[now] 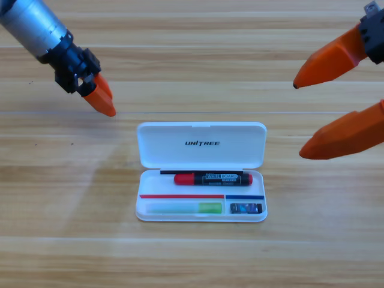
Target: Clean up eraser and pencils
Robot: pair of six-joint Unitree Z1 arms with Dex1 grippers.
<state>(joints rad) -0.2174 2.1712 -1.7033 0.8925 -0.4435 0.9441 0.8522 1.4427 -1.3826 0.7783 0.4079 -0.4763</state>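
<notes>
- Wooden table [60, 210] fills my whole overhead feed, with the white case [201, 144] lying open in the middle, lid flipped back toward the top and "UNITREE" printed on it.
- All three bits sit inside the tray half: the eraser [246, 208] is in the small pocket at the lower right, the green pen [184, 208] lies flat in the long slot just left of it, and the red-capped marker [213, 179] lies lengthwise in the upper slot, cap to the left.
- Neither gripper touches any of it. My left gripper [101, 97] hovers up and to the left of the case, well apart from the lid corner, tips pressed together as far as I can see and holding nothing.
- My right gripper [298, 120] pokes in from the right edge, big and cut off, jaws spread wide and empty, off to the upper right of the case.
</notes>
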